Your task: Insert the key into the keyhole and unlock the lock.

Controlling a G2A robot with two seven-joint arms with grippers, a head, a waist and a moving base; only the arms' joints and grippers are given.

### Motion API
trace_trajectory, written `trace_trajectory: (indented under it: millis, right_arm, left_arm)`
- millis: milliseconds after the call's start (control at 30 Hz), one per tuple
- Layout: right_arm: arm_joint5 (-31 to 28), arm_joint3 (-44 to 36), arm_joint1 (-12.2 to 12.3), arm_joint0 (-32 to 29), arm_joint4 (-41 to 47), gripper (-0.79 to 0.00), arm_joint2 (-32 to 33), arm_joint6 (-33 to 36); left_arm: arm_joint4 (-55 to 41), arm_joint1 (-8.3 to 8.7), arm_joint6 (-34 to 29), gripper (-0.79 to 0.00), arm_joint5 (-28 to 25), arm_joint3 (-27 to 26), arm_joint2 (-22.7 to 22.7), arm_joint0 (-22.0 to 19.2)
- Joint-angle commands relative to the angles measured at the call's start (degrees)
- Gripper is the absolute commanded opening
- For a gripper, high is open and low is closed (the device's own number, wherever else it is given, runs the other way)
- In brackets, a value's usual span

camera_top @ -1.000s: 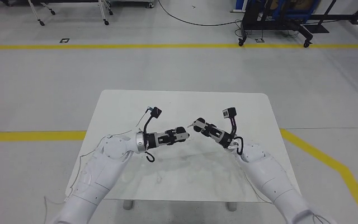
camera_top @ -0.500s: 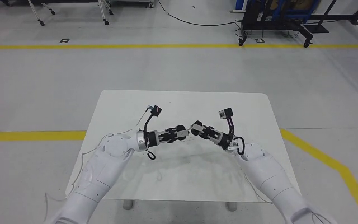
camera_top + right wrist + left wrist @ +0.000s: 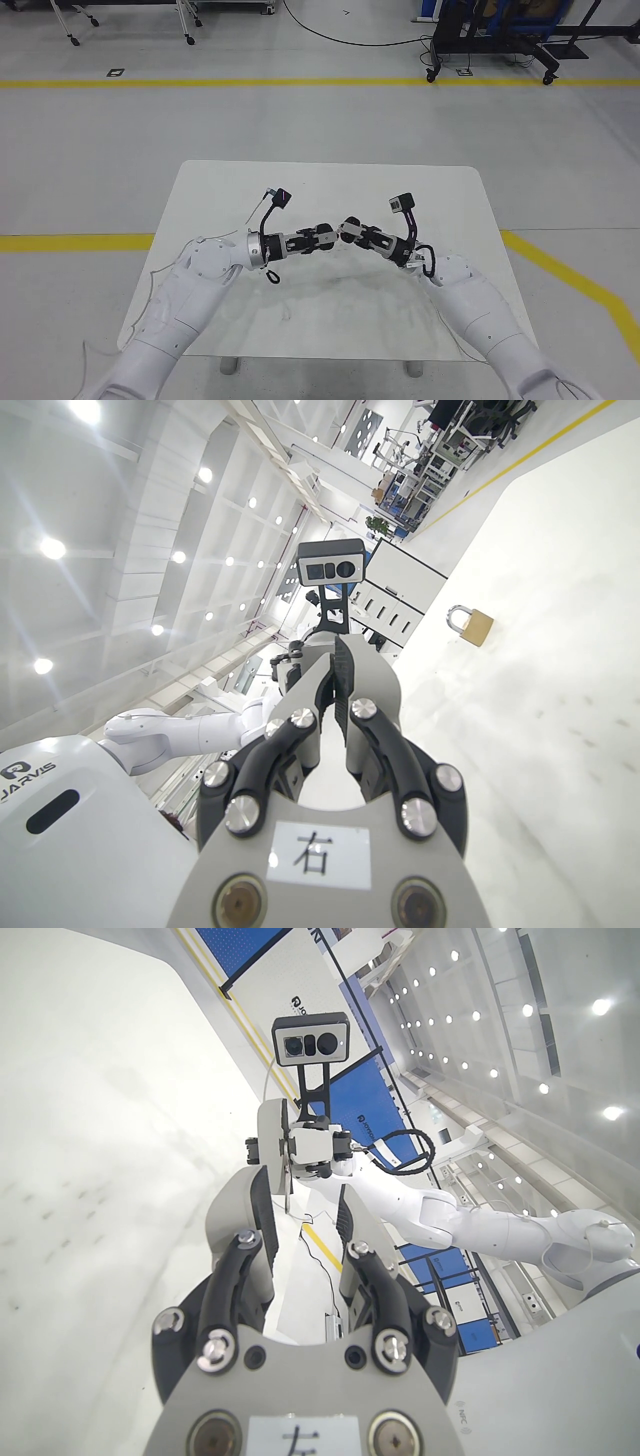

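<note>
Padlock (image 3: 472, 625) lying flat on the white table (image 3: 550, 680), well apart from both grippers.
Right gripper (image 3: 341, 650) is pinched tight on the thin metal key (image 3: 286, 1180). Left gripper (image 3: 302, 1185) faces it close up, fingers partly open and holding nothing.

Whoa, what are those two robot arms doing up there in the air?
The two arms meet tip to tip above the white table. The right gripper is shut on a thin metal key. It holds the key out between the open fingers of the left gripper, so this looks like a handover from one arm to the other. The padlock lies on the table by itself, and neither gripper is touching it yet.
</note>
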Motion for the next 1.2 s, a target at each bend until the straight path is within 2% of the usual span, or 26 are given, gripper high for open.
trace_trajectory:
  millis: [0, 133, 300, 500, 533, 567, 667, 733, 900, 933, 1000, 1167]
  right_arm:
    - [-0.04, 0.02, -0.02, -0.03, 0.07, -0.785, 0.07, 0.1]
    - [0.05, 0.07, -0.06, -0.02, 0.02, -0.785, 0.18, 0.33]
    - [-0.02, 0.05, -0.08, -0.04, 0.26, -0.785, 0.45, 0.62]
    - [0.17, -0.06, -0.08, -0.12, 0.55, -0.785, 0.73, 1.22]
    - [0.23, -0.13, -0.07, -0.15, 0.76, -0.579, 0.81, 1.38]
    - [0.25, -0.15, -0.04, -0.17, 0.94, -0.459, 0.96, 1.62]
    - [0.22, -0.1, 0.15, -0.26, 1.77, -0.403, 1.69, 2.48]
    - [0.09, 0.21, 0.32, -0.23, 1.89, -0.311, 2.29, 2.82]
    - [0.77, 0.4, 0.55, -0.08, 1.37, -0.342, 2.76, 4.26]
    - [1.0, 0.44, 0.6, 0.01, 1.03, -0.394, 2.72, 4.89]
    - [1.37, 0.66, 0.64, 0.18, 0.34, -0.406, 2.61, 5.58]
    - [2.56, 1.1, 0.66, 0.67, -1.1, -0.446, 1.9, 7.73]
  left_arm:
    - [0.13, -0.04, 0.36, -0.585, 0.28, 0.13, 0.13, -0.11]
    - [0.21, -0.13, 0.93, -0.656, 0.62, 0.53, 0.37, -0.36]
    - [0.01, -0.26, 1.33, -0.785, 0.85, 1.04, 0.69, -0.64]
    - [-0.2, -0.34, 1.5, -0.785, 0.99, 1.53, 0.86, -0.93]
    - [-0.26, -0.33, 1.43, -0.785, 1.05, 1.63, 0.8, -1.04]
    - [-0.42, -0.3, 1.35, -0.785, 0.97, 1.72, 0.64, -1.13]
    - [-0.81, -0.07, 0.94, -0.785, 0.66, 2.01, -0.23, -1.37]
    - [-1.18, 0.23, 1.27, -0.785, 0.33, 2.22, -1.47, -1.42]
    - [0.15, 1.08, -3.53, -0.785, 2.65, 1.81, -2.89, -2.29]
    - [0.63, 1.2, -4.67, -0.785, 3.49, 1.72, -2.9, -2.64]
    - [1.51, 1.39, -6.61, -0.785, 4.66, 1.59, -2.84, -3.3]
    - [2.36, 1.56, -9.06, -0.785, 4.51, 1.38, -2.19, -3.73]
